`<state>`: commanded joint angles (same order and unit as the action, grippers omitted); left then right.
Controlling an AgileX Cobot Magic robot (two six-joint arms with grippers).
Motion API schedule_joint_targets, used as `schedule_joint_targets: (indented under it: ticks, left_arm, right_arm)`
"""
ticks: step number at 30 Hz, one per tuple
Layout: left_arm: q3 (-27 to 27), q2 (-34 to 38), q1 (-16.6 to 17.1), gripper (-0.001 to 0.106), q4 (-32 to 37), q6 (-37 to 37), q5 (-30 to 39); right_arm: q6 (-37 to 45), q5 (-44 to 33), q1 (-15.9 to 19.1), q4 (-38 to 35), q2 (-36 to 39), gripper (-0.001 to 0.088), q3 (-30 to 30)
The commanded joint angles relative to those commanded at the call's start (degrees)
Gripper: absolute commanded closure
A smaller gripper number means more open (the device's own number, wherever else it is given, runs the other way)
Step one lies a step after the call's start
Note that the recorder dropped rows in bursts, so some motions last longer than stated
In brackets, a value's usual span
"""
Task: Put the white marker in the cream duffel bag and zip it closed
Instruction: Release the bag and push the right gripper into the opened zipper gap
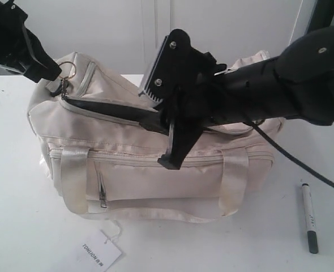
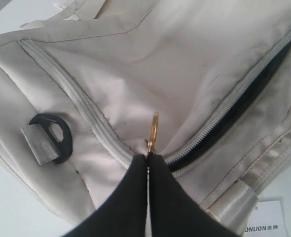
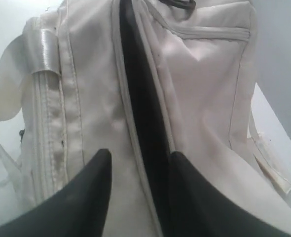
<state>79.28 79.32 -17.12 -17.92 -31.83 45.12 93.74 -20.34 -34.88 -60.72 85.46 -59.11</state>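
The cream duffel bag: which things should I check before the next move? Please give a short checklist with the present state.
1. Top opening unzipped: ok, a dark gap shows.
2. White marker inside the cream duffel bag: not ok, it lies on the table beside the bag.
3. Left gripper holding the key ring: ok, shut on it.
4. Right gripper free to pick: ok, open and empty, over the bag.
5. Room inside the bag: cannot tell, too dark.

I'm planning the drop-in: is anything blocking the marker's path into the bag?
Nothing visible. The marker lies bare on the table beside the bag, whose top opening gapes under the open right gripper.
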Motion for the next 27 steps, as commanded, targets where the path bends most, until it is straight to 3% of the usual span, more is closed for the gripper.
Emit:
schedule_joint_targets:
  ticks: [6,8,14,21,24,27]
  left_arm:
    - [0.0,0.0,0.0,0.105,0.0,0.0,0.36]
    - [0.0,0.0,0.0,0.105,0.0,0.0,0.48]
    - [0.0,0.0,0.0,0.105,0.0,0.0,0.72]
    - [0.0,0.0,0.0,0.105,0.0,0.0,1.29]
    - [0.0,0.0,0.0,0.105,0.0,0.0,1.56]
    - [0.0,0.0,0.0,0.105,0.0,0.0,1.56]
  right_arm:
    - [-0.83,-1.37,0.0,-9.31,1.0,0.0497,-3.79]
    - [-8.24,-2.58,0.0,-8.18,1.21,0.0499,-5.14]
    - [-31.71,-13.18,0.13,7.05,4.03,0.0512,-11.64]
    - [-48.08,-26.38,0.13,22.31,9.16,0.0512,-22.42]
    - [-46.67,-25.36,0.13,23.43,10.16,0.0509,-24.77]
    - [-36.76,-23.4,-0.7,23.3,10.3,0.0492,-24.8]
